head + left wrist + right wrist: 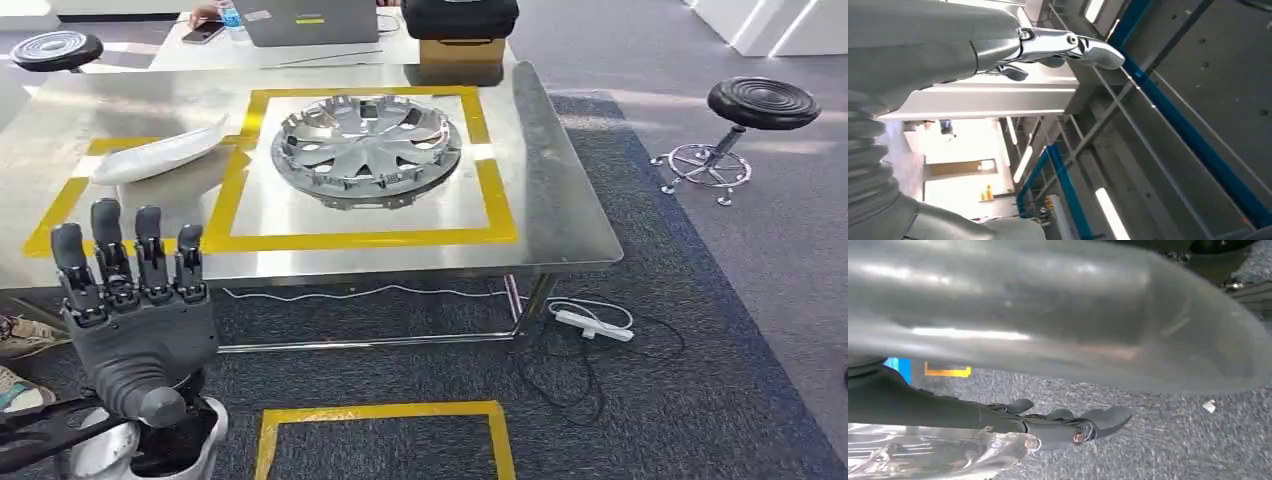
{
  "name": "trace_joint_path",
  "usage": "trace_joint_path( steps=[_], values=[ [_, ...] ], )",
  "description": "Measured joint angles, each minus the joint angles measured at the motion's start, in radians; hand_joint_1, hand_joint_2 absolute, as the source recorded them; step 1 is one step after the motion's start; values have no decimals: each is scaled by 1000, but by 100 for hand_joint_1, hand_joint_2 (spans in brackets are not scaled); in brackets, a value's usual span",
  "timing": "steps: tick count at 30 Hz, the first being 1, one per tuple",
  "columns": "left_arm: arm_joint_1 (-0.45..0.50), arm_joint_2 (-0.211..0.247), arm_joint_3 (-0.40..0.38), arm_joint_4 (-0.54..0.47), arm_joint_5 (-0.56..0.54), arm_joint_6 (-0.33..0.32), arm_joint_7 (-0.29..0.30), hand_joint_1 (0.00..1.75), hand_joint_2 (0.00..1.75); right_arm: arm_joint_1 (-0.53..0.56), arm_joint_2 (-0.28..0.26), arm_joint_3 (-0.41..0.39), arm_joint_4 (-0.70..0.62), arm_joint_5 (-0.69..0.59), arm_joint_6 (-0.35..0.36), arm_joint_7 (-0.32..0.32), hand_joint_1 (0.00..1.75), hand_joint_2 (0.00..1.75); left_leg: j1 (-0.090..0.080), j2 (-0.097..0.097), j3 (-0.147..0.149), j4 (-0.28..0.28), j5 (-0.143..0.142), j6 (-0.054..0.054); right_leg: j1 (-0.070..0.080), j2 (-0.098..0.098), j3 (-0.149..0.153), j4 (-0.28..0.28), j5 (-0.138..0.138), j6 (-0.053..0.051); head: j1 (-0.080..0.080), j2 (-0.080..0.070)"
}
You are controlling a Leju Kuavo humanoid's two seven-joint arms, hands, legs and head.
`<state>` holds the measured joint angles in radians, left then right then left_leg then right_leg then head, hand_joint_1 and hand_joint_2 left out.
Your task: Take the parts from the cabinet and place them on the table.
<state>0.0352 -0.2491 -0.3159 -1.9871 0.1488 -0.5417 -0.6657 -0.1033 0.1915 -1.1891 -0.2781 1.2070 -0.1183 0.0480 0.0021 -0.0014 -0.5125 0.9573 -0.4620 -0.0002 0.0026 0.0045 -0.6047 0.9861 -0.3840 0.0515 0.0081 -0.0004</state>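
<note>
A silver wheel cover (367, 148) is seen lying flat on the steel counter (560, 215) inside a yellow tape square (497, 205), in the upper middle of the head view, with a white curved part (160, 157) just beside it to the left. The left hand (135, 300) is raised at the lower left of the frame, released, fingers straight and apart, well apart from both parts. In the right wrist view the right hand (1068, 425) is shown against a large grey curved part (1058, 315); whether it is grasped cannot be told.
</note>
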Motion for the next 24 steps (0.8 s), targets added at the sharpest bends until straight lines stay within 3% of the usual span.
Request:
trace_joint_path(
  steps=[3,4,5,6,7,8,9,10,12,14,15,16,18,19,20,21,22,23,24],
  values=[
    [0,0,0,0,0,0,0,0,175,0,0,0,0,0,0,0,0,0,2,1,-1,-1,1,2,-1,1,-2,1,-4,1,0,0],
    [0,0,0,0,0,0,0,0,175,1,0,0,0,0,0,0,0,0,3,2,-8,0,9,13,-2,0,-23,45,-57,10,8,0],
    [0,0,-1,0,0,-1,0,0,175,2,0,0,0,0,0,0,0,0,3,2,-11,0,12,16,-3,0,-37,87,-87,14,11,0],
    [1,0,-1,0,0,-3,0,0,175,2,0,0,0,0,0,0,0,0,0,3,-43,3,36,19,-4,0,-107,326,-196,23,11,0],
    [3,0,-1,0,0,-2,0,0,175,1,0,0,0,2,-2,-7,0,0,-1,1,-54,3,45,17,-3,0,-28,214,-139,16,11,0],
    [3,0,-1,0,-2,2,0,0,175,0,0,1,0,9,-6,-19,0,0,-1,0,-57,5,48,14,-2,0,38,110,-102,10,11,0],
    [3,0,-1,0,-4,5,-2,0,175,-1,0,5,0,17,-12,-33,0,0,-1,0,-58,6,51,11,-2,0,97,19,-85,5,11,0],
    [4,0,0,0,-7,8,-2,0,175,-3,0,8,0,27,-17,-49,0,0,-5,0,-63,7,56,5,3,1,125,-22,-100,0,11,0],
    [6,0,0,0,-13,11,-5,0,175,-1,0,18,0,36,-21,-77,0,0,-3,1,-67,7,68,-5,6,4,110,-15,-88,-4,12,0],
    [11,0,0,-2,-14,13,-5,0,175,0,-2,23,-1,37,-24,-85,0,0,-5,0,-73,4,78,-17,3,3,99,-20,-73,-22,12,0],
    [12,1,1,-3,-14,15,-6,0,175,-1,-2,24,0,37,-24,-86,0,0,-3,0,-80,14,54,-23,-2,-1,95,-23,-65,-29,11,0],
    [12,1,1,-3,-15,16,-6,0,175,-2,-2,26,-1,37,-26,-85,0,0,-3,0,-97,57,5,-29,-2,-1,84,-23,-58,-36,7,0],
    [14,2,1,-3,-15,17,-6,0,175,-1,-2,29,0,39,-30,-79,0,0,0,0,-158,223,-100,-37,-2,-3,61,-22,-41,-39,6,0],
    [17,3,2,-3,-15,18,-6,0,175,0,-2,29,-1,40,-31,-77,0,0,0,0,-181,295,-130,-39,-2,-5,48,-21,-32,-38,5,0],
    [22,3,1,-3,-15,18,-7,0,175,0,-2,29,-1,40,-31,-72,0,0,0,0,-184,324,-131,-41,-2,-5,37,-20,-24,-37,5,0],
    [25,3,1,-3,-15,19,-7,0,175,0,-2,29,0,40,-31,-70,0,0,1,0,-166,312,-109,-41,-2,-6,26,-19,-16,-36,5,0],
    [25,3,1,-3,-15,19,-6,0,175,0,-2,29,0,41,-31,-68,0,0,1,0,-129,262,-71,-40,-2,-6,14,-17,-8,-34,5,0],
    [24,3,1,-3,-15,19,-7,0,175,0,-2,29,0,41,-31,-67,0,0,2,0,-69,174,-32,-39,-4,-5,3,-14,-1,-31,5,0],
    [24,2,1,-3,-15,19,-7,0,175,-1,-2,29,0,41,-31,-66,0,0,4,0,-5,81,-16,-39,-5,-4,-3,-9,5,-26,5,0]
  ],
)
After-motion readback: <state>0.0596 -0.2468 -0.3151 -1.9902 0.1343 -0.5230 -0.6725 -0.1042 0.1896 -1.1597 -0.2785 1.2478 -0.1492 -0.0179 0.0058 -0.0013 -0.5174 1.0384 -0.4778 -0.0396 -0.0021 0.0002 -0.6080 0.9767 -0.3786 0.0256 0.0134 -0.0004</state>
